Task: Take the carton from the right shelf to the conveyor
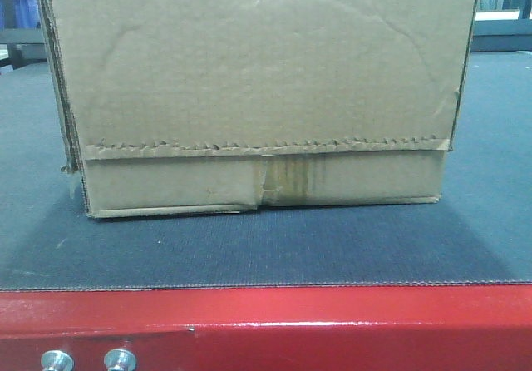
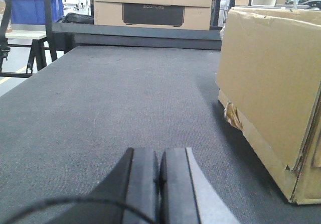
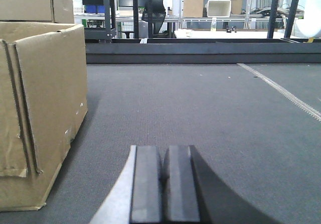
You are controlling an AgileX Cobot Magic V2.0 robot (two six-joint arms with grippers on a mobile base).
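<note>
We saw the carton (image 1: 258, 96) resting flat on the conveyor (image 1: 249, 250), just behind its red frame edge (image 1: 332, 325). Our left gripper (image 2: 159, 181) and right gripper (image 3: 164, 176) each had pads pressed together, empty, low over the belt on either side; whether they touched it was unclear.

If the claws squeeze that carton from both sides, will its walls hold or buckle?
The carton probably flexes: its front is creased and its corner edges look frayed. The base sits flat and wide on the conveyor, so tipping seems unlikely. The textured belt likely resists sliding.
</note>
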